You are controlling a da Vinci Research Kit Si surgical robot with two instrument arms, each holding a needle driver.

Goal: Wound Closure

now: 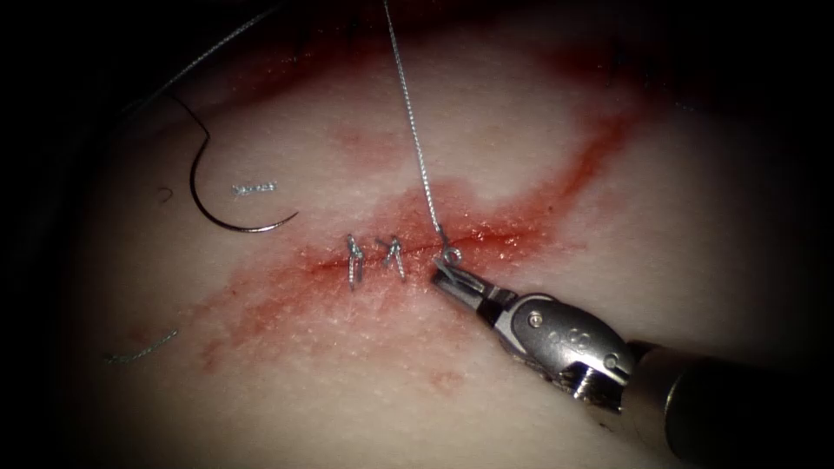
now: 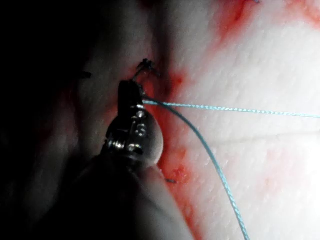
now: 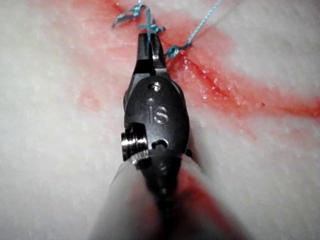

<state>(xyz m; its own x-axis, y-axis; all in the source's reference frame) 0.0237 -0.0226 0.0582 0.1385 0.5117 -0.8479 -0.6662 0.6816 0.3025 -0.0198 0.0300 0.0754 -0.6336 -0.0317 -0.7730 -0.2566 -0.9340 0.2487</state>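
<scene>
Endoscope view first: the right arm's grey steel needle driver comes in from the picture's right and its narrow jaws meet at the cut, pinching the thin twisted thread just below a small loop that sits on the dark red line of the cut. From that loop the thread runs taut up and slightly leftward to the picture's upper edge. To the left of the jaws two short finished stitches cross the cut, close to the tool but apart from it. The dark curved steel needle lies free on the pale pork-belly tissue well to the left of the cut, in neither tool and not in the tissue, with thread trailing from its upper end toward the dark corner. Two cut ends of thread lie near it, one inside its curve and one further down on the left. Smeared red fluid stains the tissue around the cut. Left wrist view: a grey tool has its tip by a knot at the cut and the pale blue thread leaves it in two strands; whose tool it is I cannot tell. Right wrist view: the right tool's jaws are pressed together on the blue thread beside the knots, on the red-stained cut.
</scene>
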